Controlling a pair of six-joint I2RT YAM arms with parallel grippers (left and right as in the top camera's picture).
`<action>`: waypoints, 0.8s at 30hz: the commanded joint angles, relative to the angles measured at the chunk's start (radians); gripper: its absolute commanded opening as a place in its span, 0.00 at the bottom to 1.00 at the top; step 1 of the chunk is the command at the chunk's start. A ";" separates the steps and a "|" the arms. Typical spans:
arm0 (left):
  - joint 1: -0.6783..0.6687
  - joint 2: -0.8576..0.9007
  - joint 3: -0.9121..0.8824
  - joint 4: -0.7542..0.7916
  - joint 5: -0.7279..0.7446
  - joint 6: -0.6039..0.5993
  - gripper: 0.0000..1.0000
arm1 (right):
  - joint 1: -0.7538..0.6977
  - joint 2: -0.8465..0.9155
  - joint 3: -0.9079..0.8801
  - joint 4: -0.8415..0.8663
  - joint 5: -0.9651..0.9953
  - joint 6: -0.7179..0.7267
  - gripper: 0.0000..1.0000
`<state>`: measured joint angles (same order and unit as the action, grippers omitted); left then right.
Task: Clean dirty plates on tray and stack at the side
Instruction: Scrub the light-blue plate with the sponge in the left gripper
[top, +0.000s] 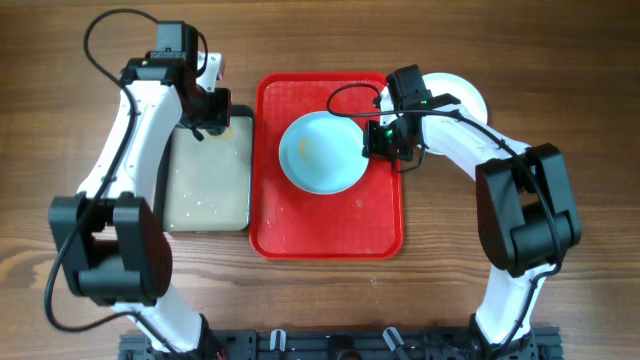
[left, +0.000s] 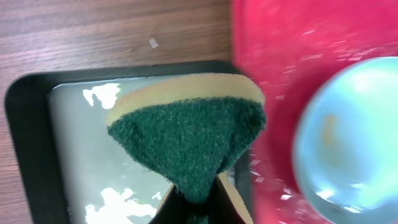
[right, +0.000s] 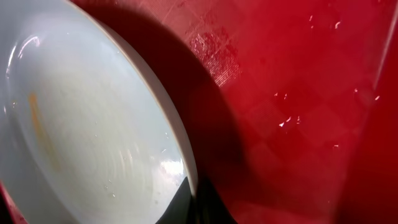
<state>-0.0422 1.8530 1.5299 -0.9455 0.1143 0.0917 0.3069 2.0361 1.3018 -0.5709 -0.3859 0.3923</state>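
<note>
The right claw (top: 379, 141) pinched the round pale-blue glossy plate (top: 320, 152) by its rim over the red rectangular plastic tray (top: 330, 232), while the left claw (top: 209, 126) pinched a green-faced yellow sponge (left: 186, 140)

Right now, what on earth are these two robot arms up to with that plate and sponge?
They look to be washing dishes. The right gripper pinches the rim of a pale blue plate, which sits over the red tray and carries an orange smear. The left gripper holds a green-and-yellow sponge above the black basin of water beside the tray. A white plate lies off the tray, behind the right arm.
</note>
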 joint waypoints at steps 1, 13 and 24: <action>-0.012 -0.093 0.026 0.001 0.129 -0.022 0.04 | 0.008 -0.024 -0.005 0.010 -0.017 0.034 0.04; -0.197 -0.085 -0.003 -0.019 0.129 -0.162 0.04 | 0.115 -0.024 -0.005 0.005 0.161 0.106 0.05; -0.248 -0.069 -0.241 0.191 0.133 -0.337 0.04 | 0.115 -0.024 -0.005 0.002 0.161 0.105 0.05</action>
<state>-0.2798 1.7767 1.3071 -0.7654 0.2344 -0.1936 0.4183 2.0251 1.3018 -0.5636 -0.2638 0.4831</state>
